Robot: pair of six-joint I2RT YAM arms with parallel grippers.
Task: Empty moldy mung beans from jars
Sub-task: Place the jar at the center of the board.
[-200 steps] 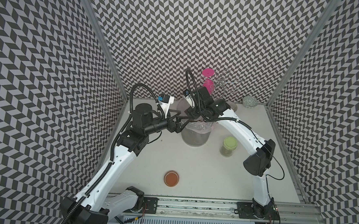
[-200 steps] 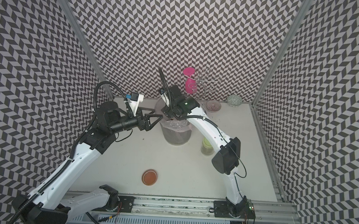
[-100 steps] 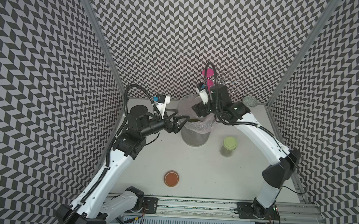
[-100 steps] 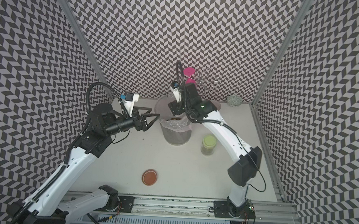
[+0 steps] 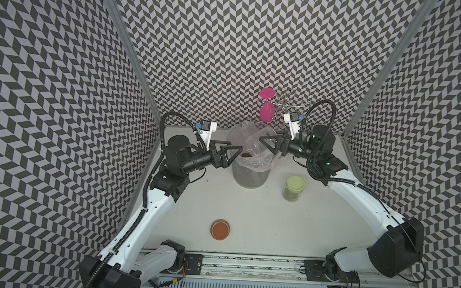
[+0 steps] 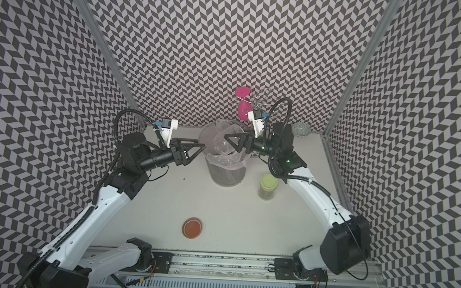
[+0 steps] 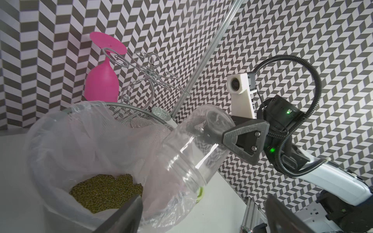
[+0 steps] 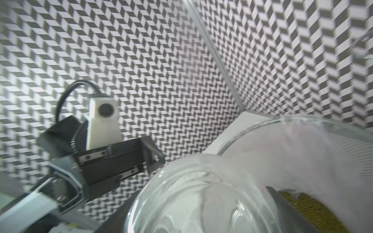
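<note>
Bin (image 5: 250, 175): pour looks nearly done. Hold the clear jar (image 5: 255, 146) mouth inside the bin rim, tap out stragglers, don't snag the liner (image 7: 90, 129). Right pincer (image 5: 263, 143) over bin, clamped on the tilted clear jar. Left pincer (image 5: 233, 151) beside bin, spread wide, empty. Green-lid jar (image 5: 293, 190) beside bin, unopened. Orange lid (image 5: 220, 229) well clear of bin. Beans (image 7: 107, 191) inside bin.

Left arm stretched inward, left claw (image 5: 236, 147) spread empty, right claw (image 5: 262, 144) clamping tilted jar (image 7: 191, 153)

txt: none legible | labels/brands: none | nos./signs: none
</note>
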